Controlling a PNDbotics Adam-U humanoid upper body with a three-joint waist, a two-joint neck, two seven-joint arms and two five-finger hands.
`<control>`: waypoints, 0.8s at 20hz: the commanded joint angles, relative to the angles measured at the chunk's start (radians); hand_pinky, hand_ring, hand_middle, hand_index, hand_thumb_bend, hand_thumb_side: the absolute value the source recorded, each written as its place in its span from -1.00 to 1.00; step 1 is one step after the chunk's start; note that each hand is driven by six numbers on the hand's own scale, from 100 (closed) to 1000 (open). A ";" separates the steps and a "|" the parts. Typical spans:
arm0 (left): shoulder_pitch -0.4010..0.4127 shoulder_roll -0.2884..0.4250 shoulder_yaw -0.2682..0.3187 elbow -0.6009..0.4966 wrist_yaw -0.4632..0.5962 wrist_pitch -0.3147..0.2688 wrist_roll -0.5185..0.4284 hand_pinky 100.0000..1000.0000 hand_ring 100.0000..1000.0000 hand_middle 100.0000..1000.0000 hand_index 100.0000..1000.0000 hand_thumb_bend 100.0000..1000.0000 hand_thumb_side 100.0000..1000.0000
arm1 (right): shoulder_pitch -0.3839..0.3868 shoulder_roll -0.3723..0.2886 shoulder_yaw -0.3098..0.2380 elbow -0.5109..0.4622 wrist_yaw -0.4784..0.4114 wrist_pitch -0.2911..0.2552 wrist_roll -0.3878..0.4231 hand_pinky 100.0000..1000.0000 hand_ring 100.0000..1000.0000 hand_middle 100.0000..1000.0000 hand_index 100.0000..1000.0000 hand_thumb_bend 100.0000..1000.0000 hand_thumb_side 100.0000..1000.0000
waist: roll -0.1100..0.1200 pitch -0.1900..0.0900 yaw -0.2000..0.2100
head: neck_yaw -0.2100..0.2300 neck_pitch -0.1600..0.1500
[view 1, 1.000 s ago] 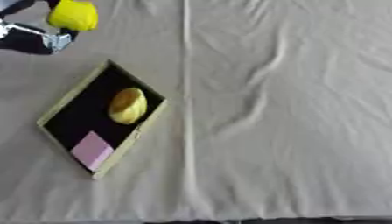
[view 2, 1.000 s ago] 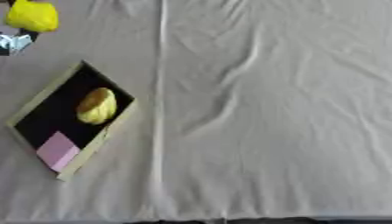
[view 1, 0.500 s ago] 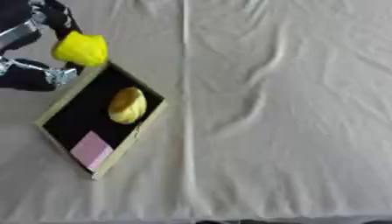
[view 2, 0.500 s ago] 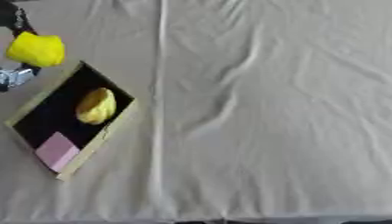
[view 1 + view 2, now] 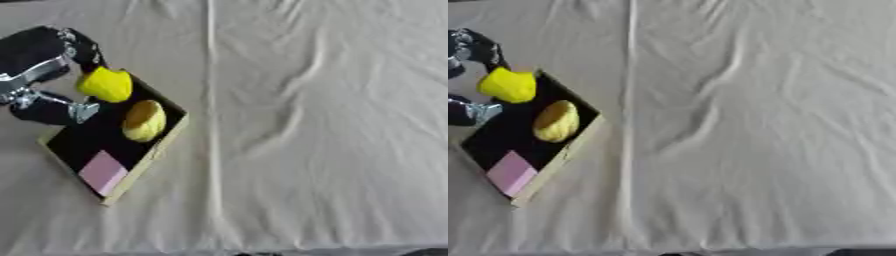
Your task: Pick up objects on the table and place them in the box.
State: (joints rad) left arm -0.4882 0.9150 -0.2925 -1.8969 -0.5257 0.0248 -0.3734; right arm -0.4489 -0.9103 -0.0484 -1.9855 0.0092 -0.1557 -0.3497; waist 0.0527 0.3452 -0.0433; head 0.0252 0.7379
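My left hand [image 5: 48,75] reaches in from the upper left and is shut on a bright yellow object [image 5: 106,84], pinched between fingers and thumb. It hangs over the far corner of the flat black box [image 5: 83,137] with a tan rim. Inside the box lie a rounded yellow-tan object [image 5: 143,120] and a pink flat square [image 5: 103,171] near its front end. My right hand shows in neither view.
A wrinkled cream cloth [image 5: 315,125] covers the whole table, with a long crease [image 5: 212,100] running front to back just right of the box. A dark edge shows at the bottom right corner.
My left hand has carried the bright yellow object down and to the right, from beyond the box's far corner to above the box's upper end.
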 commanded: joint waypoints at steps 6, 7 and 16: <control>0.008 0.023 -0.016 0.043 -0.051 -0.053 -0.150 0.77 0.67 0.56 0.78 -0.48 -1.00 | -0.011 -0.015 -0.012 -0.015 -0.007 -0.006 -0.002 0.83 0.67 0.41 0.61 -1.00 -1.00 | -0.004 -0.023 -0.001 | 0.004 -0.002; 0.010 0.023 -0.012 0.045 -0.059 -0.055 -0.163 0.81 0.72 0.62 0.82 -0.38 -0.96 | -0.010 -0.015 -0.012 -0.015 -0.007 -0.006 -0.001 0.83 0.67 0.41 0.61 -1.00 -1.00 | -0.005 -0.023 0.000 | 0.003 -0.003; 0.024 0.026 0.014 0.030 -0.129 -0.058 -0.142 0.96 0.85 0.72 0.91 0.15 -0.22 | -0.003 -0.014 -0.013 -0.015 -0.004 -0.003 0.002 0.84 0.67 0.41 0.61 -1.00 -1.00 | -0.005 -0.025 0.003 | -0.002 -0.003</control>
State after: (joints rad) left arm -0.4575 0.9141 -0.3005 -1.8512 -0.6452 -0.0326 -0.5235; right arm -0.4467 -0.9023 -0.0484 -1.9855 0.0071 -0.1571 -0.3505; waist 0.0522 0.3448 -0.0413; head 0.0245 0.7379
